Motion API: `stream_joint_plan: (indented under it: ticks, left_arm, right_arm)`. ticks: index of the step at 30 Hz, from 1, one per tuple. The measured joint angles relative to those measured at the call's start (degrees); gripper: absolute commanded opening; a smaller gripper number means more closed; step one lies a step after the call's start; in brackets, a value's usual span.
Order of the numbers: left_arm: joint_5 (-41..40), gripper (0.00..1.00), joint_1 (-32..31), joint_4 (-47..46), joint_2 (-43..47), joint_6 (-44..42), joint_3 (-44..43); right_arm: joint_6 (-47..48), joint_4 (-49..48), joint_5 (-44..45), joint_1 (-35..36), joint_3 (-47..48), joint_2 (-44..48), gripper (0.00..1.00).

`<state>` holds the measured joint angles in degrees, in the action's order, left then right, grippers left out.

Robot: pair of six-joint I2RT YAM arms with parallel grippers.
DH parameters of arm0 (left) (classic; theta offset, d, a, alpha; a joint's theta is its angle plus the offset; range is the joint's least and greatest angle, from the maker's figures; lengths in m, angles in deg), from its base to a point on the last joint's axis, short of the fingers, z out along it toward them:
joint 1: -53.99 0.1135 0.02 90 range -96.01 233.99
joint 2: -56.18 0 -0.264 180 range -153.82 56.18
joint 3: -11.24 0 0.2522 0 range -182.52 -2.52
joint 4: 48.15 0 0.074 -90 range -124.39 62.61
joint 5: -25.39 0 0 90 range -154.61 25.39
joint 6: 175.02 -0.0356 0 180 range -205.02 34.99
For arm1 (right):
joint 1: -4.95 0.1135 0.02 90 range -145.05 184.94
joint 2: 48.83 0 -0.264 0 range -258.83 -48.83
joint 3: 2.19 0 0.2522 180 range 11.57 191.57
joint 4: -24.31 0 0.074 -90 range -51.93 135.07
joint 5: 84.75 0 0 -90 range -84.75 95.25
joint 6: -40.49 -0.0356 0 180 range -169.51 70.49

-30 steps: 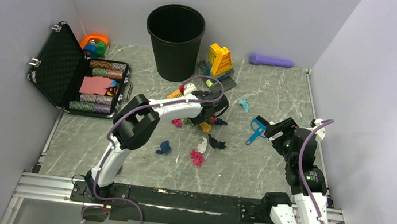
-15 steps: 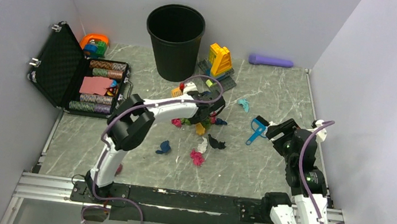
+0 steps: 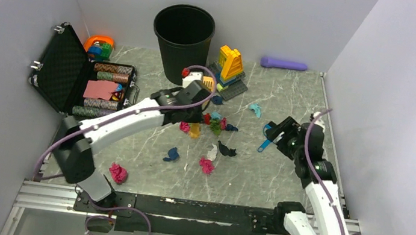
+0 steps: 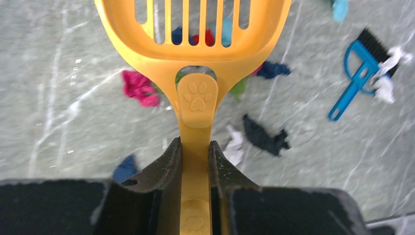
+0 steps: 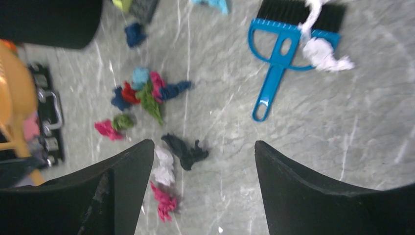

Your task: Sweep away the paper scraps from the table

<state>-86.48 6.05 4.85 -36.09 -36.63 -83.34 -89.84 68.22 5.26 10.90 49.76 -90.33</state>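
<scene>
Paper scraps lie mid-table (image 3: pixel 293 98): a mixed cluster (image 3: pixel 215 122), a pink wad (image 3: pixel 185 128), a dark one (image 3: pixel 226 150), white (image 3: pixel 212 152), magenta (image 3: pixel 206 166), blue (image 3: pixel 171 154), teal (image 3: pixel 254 109), and pink at the front left (image 3: pixel 118 172). My left gripper (image 3: pixel 193 111) is shut on the handle of a yellow slotted scoop (image 4: pixel 195 54), held above the cluster. In the left wrist view, the left gripper (image 4: pixel 195 147) has both jaws pressed on the handle. My right gripper (image 3: pixel 277 129) is open and empty beside the blue hand brush (image 3: pixel 268 139). In the top view it (image 5: pixel 201 147) hangs to the right of the dark scrap (image 5: pixel 185 151).
A black bin (image 3: pixel 183 41) stands at the back. Toy bricks (image 3: pixel 230 66) and a purple cylinder (image 3: pixel 284 64) lie to its right. An open black case (image 3: pixel 71 75) lies at the left. A white scrap (image 5: pixel 323 51) lies against the brush bristles. Pale walls close three sides.
My left arm has risen and its gripper with the scoop has shifted left and back. The front-left pink wad is uncovered. My right gripper has moved slightly left.
</scene>
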Motion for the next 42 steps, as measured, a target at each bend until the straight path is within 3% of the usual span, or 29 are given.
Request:
stream_joint_plan:
  ticks: [3,11,20,27,34,42]
  left_arm:
    - [2.82,0.18,2.58,0.07,6.47,-4.94,5.46]
    - [7.26,0.18,17.05,4.42,26.01,-11.82,19.37]
    - [8.55,0.19,24.15,11.67,38.38,-15.41,23.43]
    - [12.26,0.19,24.52,11.37,38.38,-17.46,29.64]
    - [17.03,0.19,24.52,6.84,36.57,-17.49,36.46]
    - [19.08,0.18,24.35,0.48,31.91,-17.16,37.4]
  right_arm:
    - [1.95,-0.94,-2.14,2.69,0.48,-5.86,0.82]
    - [4.0,-3.74,0.9,21.16,4.63,-17.64,0.82]
    - [3.23,-7.96,6.29,36.83,11.76,-32.17,0.85]
    - [0.24,-5.22,18.34,36.72,15.56,-36.72,0.86]
    - [-2.21,-2.58,23.69,34.91,15.72,-36.85,0.84]
    - [-5.42,-1.75,24.59,18.29,9.79,-34.71,0.75]
